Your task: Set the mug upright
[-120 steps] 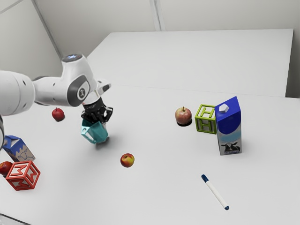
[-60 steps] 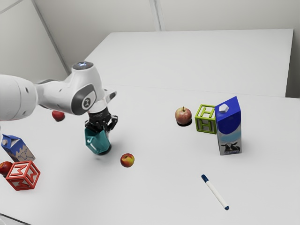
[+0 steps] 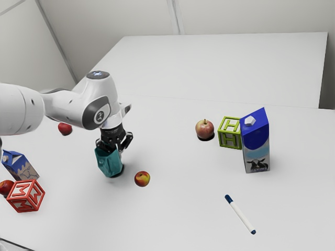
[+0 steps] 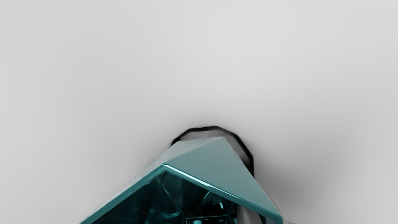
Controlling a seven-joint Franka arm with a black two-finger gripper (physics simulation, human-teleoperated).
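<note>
In the exterior view my gripper (image 3: 117,147) is at the top of the teal mug (image 3: 109,161), pointing down. The mug is close to upright, its base low at the table beside a dark shadow; whether it bears fully on the table I cannot tell. In the wrist view the faceted mug (image 4: 211,180) shows its opening and dark interior. There my gripper (image 4: 263,212) is shut on the mug's wall, one finger inside and the other outside. The handle cannot be made out.
On the table (image 3: 178,219), a small apple (image 3: 142,179) lies close to the mug. Farther off are another apple (image 3: 204,128), a green block (image 3: 230,132), a tall carton (image 3: 256,141) and a marker (image 3: 240,214). A red block (image 3: 26,196) and small carton (image 3: 21,166) stand at the exterior view's left.
My hand has moved toward the exterior view's right and front with the mug, which has turned from a strong tilt to nearly upright and come lower.
</note>
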